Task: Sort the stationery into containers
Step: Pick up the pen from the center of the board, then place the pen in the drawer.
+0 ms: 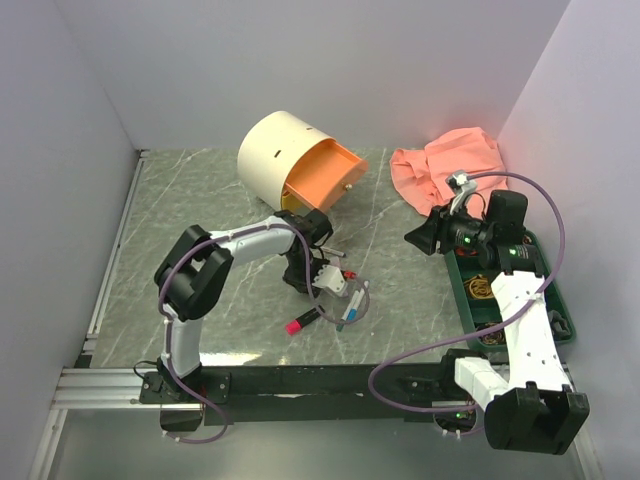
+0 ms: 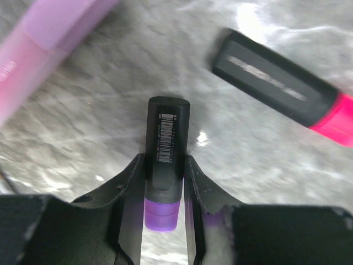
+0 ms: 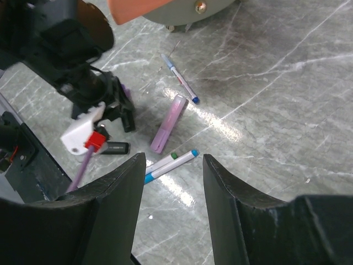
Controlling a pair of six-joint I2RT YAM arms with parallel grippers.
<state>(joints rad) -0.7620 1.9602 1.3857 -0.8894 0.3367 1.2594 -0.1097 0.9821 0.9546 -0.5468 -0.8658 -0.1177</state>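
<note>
While the right gripper (image 3: 174,161) hangs above the marble table (image 1: 200,200) with its jaws standing apart and nothing between them, the left gripper (image 2: 164,165) is down on the surface in front of the cream cabinet (image 1: 272,150). Its two fingers (image 2: 129,190) press against either side of the purple highlighter (image 2: 167,132), a black barrel with a purple cap lying flat on the table. Crowded close around that grip are the lilac marker (image 2: 44,38), the pink-black highlighter (image 2: 281,83) and, a little farther from the cabinet, the white pens (image 3: 168,163) with coloured tips. The peach-orange drawer (image 1: 325,172) juts open from the cabinet toward this cluster, the yellow drawer (image 1: 296,200) peeping out beneath it, and a blue-capped pen lies between the drawer front and the left gripper. Left of the cabinet the table runs bare to the wall. To its right lies a pink cloth (image 1: 450,165), with the dark green tray (image 1: 555,310) beyond it against the right-hand wall.
</note>
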